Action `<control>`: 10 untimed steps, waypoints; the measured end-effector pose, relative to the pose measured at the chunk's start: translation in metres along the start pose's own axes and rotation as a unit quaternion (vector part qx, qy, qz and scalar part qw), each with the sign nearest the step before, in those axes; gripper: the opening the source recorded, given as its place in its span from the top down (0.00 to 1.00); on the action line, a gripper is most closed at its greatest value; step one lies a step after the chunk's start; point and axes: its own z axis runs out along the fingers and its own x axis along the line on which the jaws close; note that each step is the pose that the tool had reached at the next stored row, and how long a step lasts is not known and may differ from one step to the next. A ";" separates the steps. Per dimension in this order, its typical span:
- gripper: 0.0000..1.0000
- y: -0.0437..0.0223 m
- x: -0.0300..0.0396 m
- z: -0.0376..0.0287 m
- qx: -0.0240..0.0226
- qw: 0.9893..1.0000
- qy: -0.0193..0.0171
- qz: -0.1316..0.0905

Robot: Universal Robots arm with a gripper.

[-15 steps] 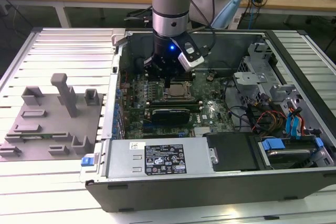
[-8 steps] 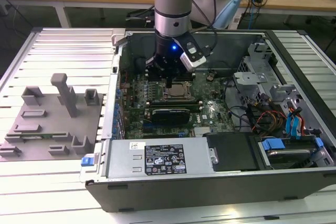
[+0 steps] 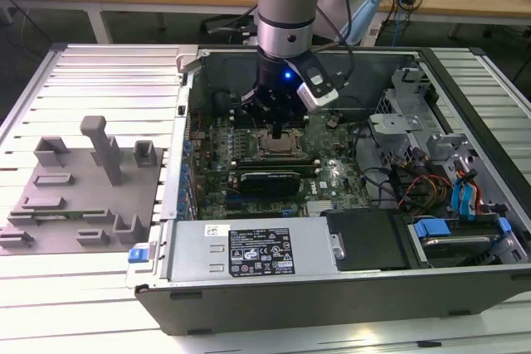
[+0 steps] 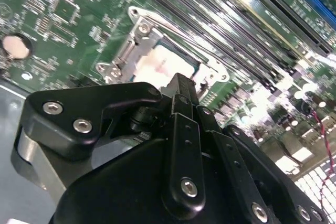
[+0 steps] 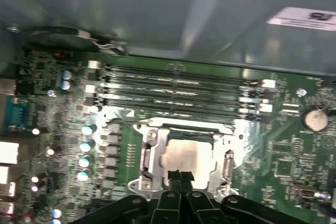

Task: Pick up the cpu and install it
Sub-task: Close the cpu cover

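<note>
Placement: cpu (image 5: pixel 189 153) lies flat inside the socket frame (image 5: pixel 148 157), squared to it, apparently seated.
Grip: gripper (image 5: pixel 178 173) hangs just above it, fingers (image 4: pixel 181 92) together, holding nothing.

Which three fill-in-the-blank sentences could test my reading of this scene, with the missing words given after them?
The cpu lies in its socket on the green ____. The gripper hangs directly ____ the cpu. The grey fixture tray lies outside the computer case, on the exterior view's ____ side.
Missing words: motherboard; above; left.
</note>
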 end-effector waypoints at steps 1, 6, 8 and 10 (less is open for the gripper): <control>0.89 -0.0003 -0.0036 0.0001 0.000 1.000 0.000 0.000; 0.89 -0.0012 -0.0118 0.0002 0.000 1.000 0.000 0.000; 0.89 -0.0011 -0.0119 -0.0006 0.000 1.000 0.000 0.000; 0.89 -0.0012 -0.0119 -0.0024 0.000 1.000 0.000 0.000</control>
